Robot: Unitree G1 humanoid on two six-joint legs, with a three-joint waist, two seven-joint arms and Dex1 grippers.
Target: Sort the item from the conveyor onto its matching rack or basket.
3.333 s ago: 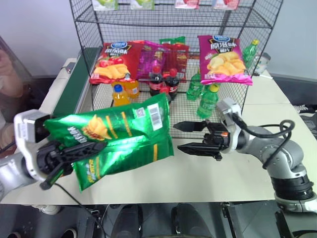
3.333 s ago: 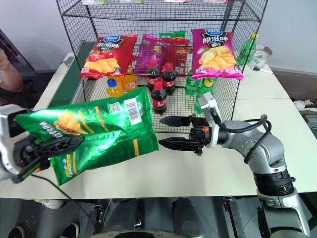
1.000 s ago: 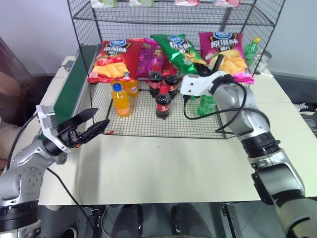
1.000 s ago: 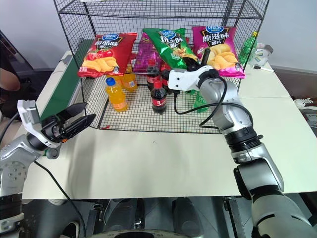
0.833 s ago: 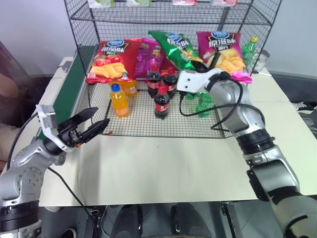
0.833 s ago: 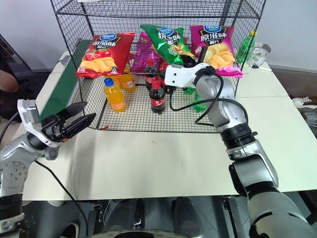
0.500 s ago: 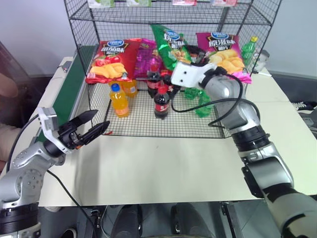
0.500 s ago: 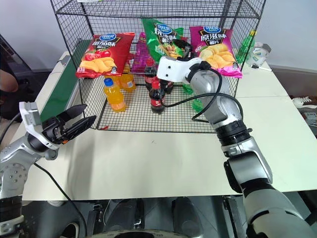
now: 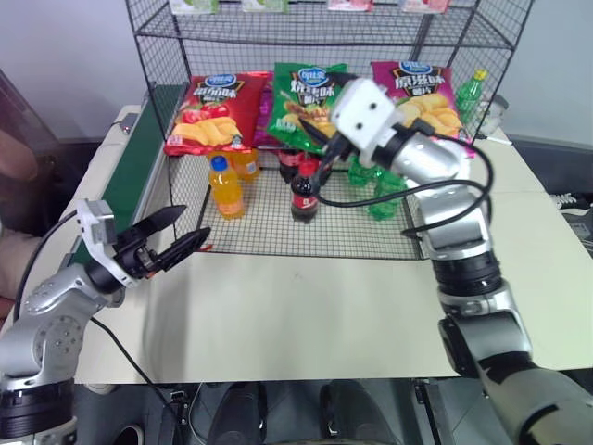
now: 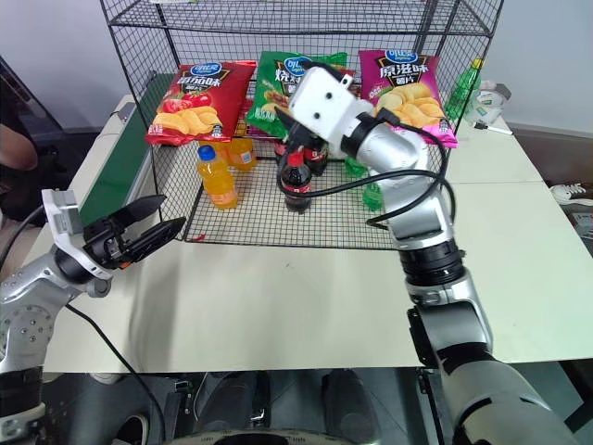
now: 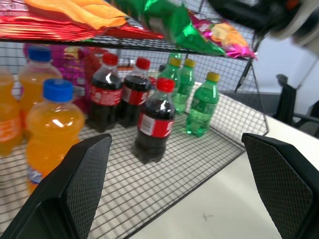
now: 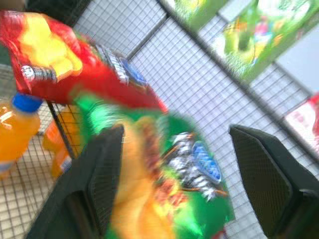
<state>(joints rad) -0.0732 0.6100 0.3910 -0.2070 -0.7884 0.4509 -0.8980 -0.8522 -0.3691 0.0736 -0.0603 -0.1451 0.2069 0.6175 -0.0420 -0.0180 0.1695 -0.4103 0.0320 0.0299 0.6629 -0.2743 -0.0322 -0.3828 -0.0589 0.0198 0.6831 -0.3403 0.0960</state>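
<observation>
Green chip bag [image 9: 304, 99] lying on the chip tier of the black wire rack [image 9: 163, 102], face up and sloping toward the front, blue oval logo at the far, higher end, pictured chips toward the near, lower edge. Long axis running front to back, logo end pointing at the rear mesh. Flanked by the red chip bag [image 9: 211, 113] on the robot's left and the magenta chip bag [image 9: 422, 93] on its right, with cola and orange bottles [image 9: 225, 186] standing on the mesh tier underneath. Right gripper [image 12: 174, 184] just in front of the bag's near edge, pointing in at the shelf along the bag's length, jaws part open with the bag lying ahead between the two fingers [image 12: 104, 177] and, as far as visible, gripped by neither. Apparently released and in its slot, so a straight pull back out of the rack looks like the natural next move, clear of the front wire. Left gripper [image 9: 176, 239] well apart, raised over the table by the rack's front-left corner beside the green conveyor [image 9: 130, 171], jaws wide and empty, far from the bag.
</observation>
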